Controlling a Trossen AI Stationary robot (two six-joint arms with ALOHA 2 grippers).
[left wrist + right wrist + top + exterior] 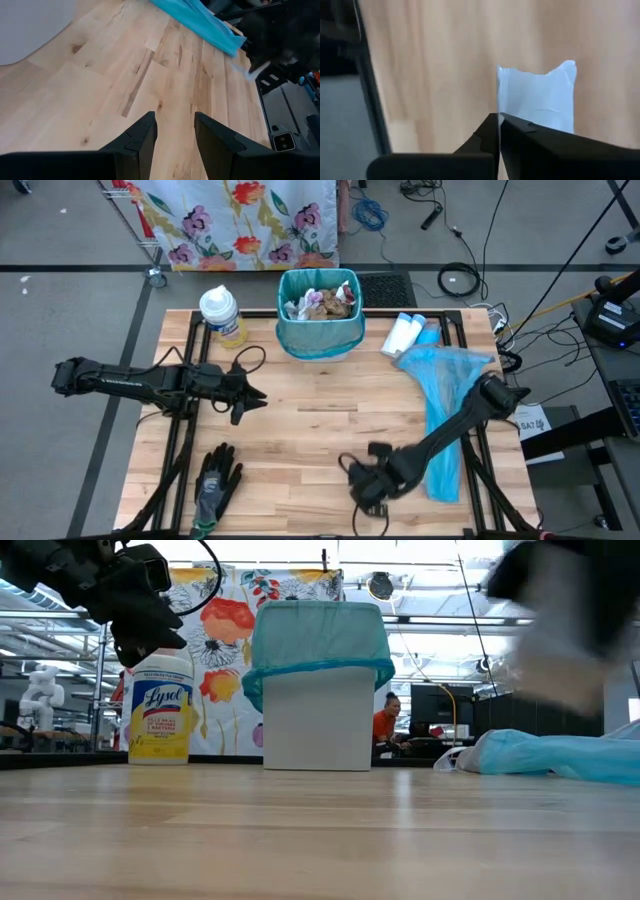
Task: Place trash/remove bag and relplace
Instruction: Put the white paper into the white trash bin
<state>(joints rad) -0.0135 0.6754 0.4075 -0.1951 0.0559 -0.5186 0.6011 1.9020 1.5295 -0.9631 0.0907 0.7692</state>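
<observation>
A white bin lined with a teal bag stands at the table's far middle, with crumpled brown and white trash inside. A second blue bag lies flat along the table's right side. My right gripper hangs over the near middle of the table, shut on a small pale white scrap. My left gripper hovers open above the wood left of centre, with nothing between its fingers. My right gripper pinches a thin edge of the pale scrap between its two shut fingers, which come from above and point steeply down. The scrap hangs below the fingers, clear of the table, and spreads out to one side.
A Lysol tub stands left of the bin, and white bottles lie to its right by the spare bag's far end. A black-and-grey glove lies at the near left. Bare wood spans the middle.
</observation>
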